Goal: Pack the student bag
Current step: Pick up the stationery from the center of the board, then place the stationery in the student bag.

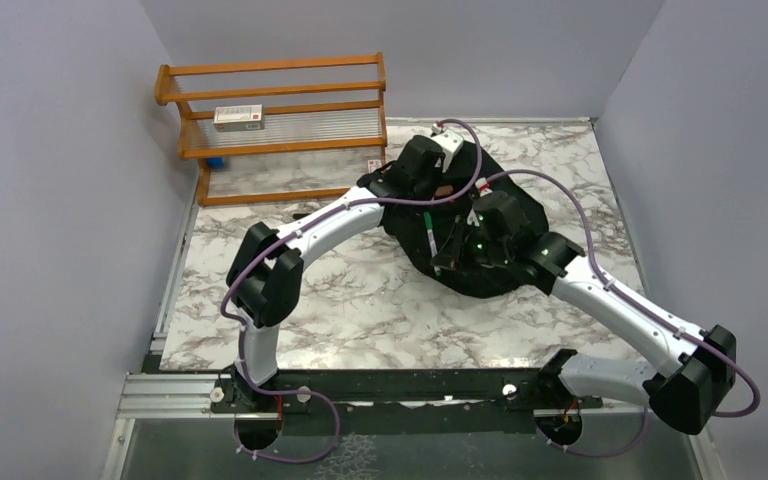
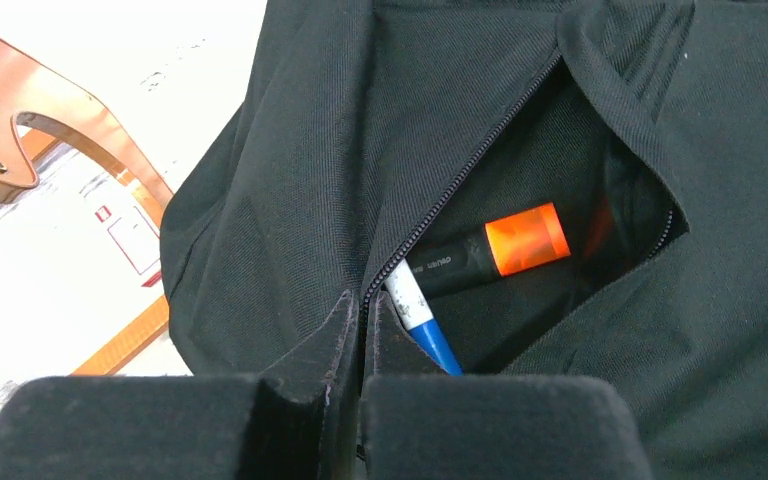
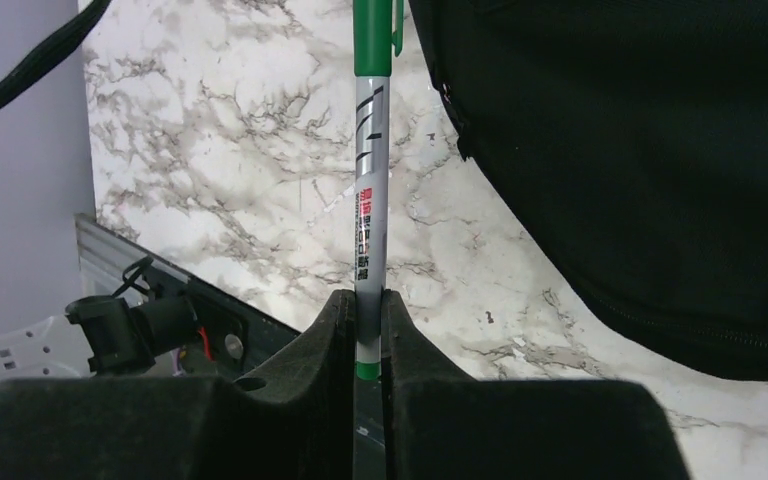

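bag: student bag lies at 1 o'clock of table centre, pocket unzipped | claws: left gripper pinched together on the pocket's zip edge; right gripper clamped on green marker, cap toward 12 o'clock | handling: I judge it soft, floppy, light — I'd hold the zip lip, not slack cloth
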You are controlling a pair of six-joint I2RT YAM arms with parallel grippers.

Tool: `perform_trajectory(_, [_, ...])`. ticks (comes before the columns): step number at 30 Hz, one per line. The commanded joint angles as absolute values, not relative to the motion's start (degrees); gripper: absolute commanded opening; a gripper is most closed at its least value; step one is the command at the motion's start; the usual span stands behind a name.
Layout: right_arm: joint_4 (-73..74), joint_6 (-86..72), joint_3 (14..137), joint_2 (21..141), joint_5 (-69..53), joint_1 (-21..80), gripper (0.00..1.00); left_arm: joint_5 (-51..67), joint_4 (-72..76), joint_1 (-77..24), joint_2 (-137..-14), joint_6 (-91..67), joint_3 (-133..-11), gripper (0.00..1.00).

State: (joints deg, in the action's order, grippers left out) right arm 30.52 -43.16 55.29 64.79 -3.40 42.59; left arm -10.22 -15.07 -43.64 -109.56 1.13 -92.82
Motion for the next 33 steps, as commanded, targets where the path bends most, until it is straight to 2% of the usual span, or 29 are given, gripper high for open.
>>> perform_trajectory(1, [36.3,-38.1,61.3,67.8,-10.2,39.9,0.01,-13.1,-15.2,-42.2,-111.7,-5.2,-97.1,0.0])
perform_trajectory(15, [42.0,-40.2,60.7,62.7,-14.4,30.2,0.0,-10.5,-14.4,-41.1,-110.1,-6.6,-96.5,0.0])
perform_trajectory(33, [26.0,-46.8,63.5,74.3,-26.3,15.8,0.01,-7.5,-8.2,-41.1,-105.3,-4.8,-91.3,0.0])
